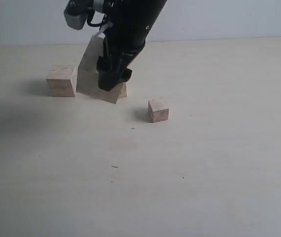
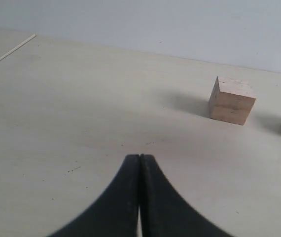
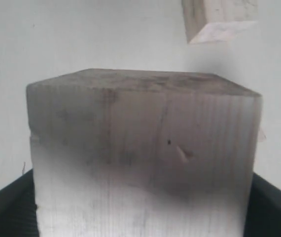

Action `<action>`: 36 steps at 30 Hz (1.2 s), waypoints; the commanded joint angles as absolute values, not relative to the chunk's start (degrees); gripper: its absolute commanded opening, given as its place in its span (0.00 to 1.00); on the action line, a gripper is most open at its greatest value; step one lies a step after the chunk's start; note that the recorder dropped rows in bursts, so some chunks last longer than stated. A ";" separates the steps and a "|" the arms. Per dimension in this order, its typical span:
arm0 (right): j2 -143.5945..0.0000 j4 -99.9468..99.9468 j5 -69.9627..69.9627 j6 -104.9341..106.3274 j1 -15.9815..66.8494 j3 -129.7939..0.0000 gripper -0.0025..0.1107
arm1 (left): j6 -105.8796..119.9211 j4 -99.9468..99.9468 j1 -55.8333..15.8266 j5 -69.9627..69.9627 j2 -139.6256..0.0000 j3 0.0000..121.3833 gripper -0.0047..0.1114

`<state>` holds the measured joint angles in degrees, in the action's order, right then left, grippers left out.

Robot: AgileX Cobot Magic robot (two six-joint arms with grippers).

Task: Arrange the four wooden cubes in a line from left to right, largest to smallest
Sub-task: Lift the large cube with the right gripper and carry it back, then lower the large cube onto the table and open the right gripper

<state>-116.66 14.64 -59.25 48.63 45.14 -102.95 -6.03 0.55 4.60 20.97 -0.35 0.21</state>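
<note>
**Biggest cube gripped, not yet at the head of the row**

The right end effector (image 1: 113,74) reaches across the middle and clamps the largest cube (image 1: 88,74) by opposite faces, jaws spread wide to span it. The cube hangs tilted, its low edge at or just above the desk (image 1: 204,173); I cannot tell which. It belongs far left, yet a mid-sized cube (image 1: 61,80) sits further left. A small cube (image 1: 158,109) lies to the right, and another cube (image 1: 122,91) peeks from behind. The left end effector (image 2: 139,160) is closed and empty, held clear.
</note>
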 commanded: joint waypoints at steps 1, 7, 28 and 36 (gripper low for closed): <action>-120.89 17.53 -57.52 54.68 45.33 -103.73 0.02 | -6.24 0.49 4.63 20.44 0.00 0.00 0.04; -125.70 18.04 -55.58 56.10 45.27 -103.88 0.02 | -6.24 0.49 4.63 20.44 0.00 0.00 0.04; -129.84 10.29 -55.63 54.14 49.93 -103.88 0.02 | -6.24 0.59 4.63 20.44 0.00 0.00 0.04; -129.98 13.54 -55.52 53.81 49.93 -103.88 0.02 | -6.24 0.59 4.63 20.44 0.00 0.00 0.04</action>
<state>-129.97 12.18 -56.19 54.14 49.90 -103.22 -6.03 0.55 4.60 20.97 -0.35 0.21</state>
